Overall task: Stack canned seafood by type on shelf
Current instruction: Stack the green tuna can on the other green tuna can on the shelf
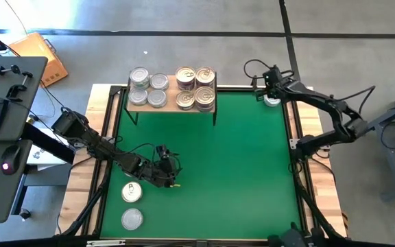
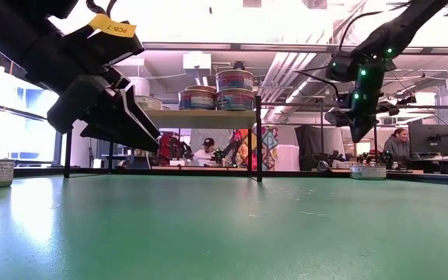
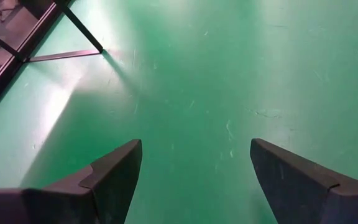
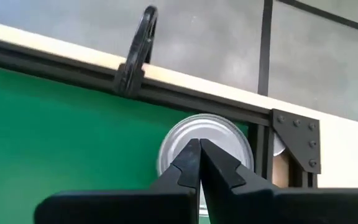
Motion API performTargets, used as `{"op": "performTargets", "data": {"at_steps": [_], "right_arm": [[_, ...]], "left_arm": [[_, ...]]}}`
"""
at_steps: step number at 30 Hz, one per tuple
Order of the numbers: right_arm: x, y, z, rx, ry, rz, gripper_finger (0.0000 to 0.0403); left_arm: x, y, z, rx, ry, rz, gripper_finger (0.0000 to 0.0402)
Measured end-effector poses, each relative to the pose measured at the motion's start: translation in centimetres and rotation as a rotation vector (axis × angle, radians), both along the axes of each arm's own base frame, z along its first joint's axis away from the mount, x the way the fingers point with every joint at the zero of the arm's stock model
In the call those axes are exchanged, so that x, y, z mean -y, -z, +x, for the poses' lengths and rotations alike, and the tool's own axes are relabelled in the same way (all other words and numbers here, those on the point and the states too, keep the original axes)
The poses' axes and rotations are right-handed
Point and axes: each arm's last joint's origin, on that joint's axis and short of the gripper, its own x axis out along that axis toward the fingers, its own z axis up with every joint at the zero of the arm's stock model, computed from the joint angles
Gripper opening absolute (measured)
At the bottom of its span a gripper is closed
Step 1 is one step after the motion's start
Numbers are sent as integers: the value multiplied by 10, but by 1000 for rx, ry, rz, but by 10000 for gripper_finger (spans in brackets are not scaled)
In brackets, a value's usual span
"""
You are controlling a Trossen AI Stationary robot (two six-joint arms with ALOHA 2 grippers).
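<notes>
The shelf (image 1: 172, 104) stands at the mat's far edge. It carries silver-lidded cans (image 1: 148, 88) on its left half and gold-lidded cans (image 1: 195, 86) on its right; the low view shows one can stacked on another (image 2: 235, 80). Another silver-lidded can (image 4: 222, 140) rests on the mat in the far right corner. My right gripper (image 4: 199, 155) is shut and hangs just above this can (image 2: 368, 172), clear of it. Two more cans (image 1: 132, 193) (image 1: 132, 219) lie on the mat at the near left. My left gripper (image 3: 194, 162) hovers open over bare mat beside them, nothing between its fingers.
The green mat (image 1: 238, 171) is boxed in by a black frame (image 4: 185, 99) with a corner bracket (image 4: 297, 140) right behind the corner can. A black clamp (image 4: 138, 46) stands on the far rail. The shelf's thin black legs (image 3: 82, 28) stand ahead of my left gripper.
</notes>
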Motion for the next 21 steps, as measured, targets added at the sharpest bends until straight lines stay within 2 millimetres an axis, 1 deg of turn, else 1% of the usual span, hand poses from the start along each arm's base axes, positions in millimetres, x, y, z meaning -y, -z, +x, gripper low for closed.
{"op": "performTargets", "data": {"at_steps": [5,14,21], "right_arm": [[4,12,2,-36,2,39,0],[16,47,8,-166,-15,124,0],[26,53,15,-175,-21,137,0]], "left_arm": [[0,0,0,1,-1,0,295],[0,0,0,0,-1,0,295],[0,0,0,1,-2,-1,295]]}}
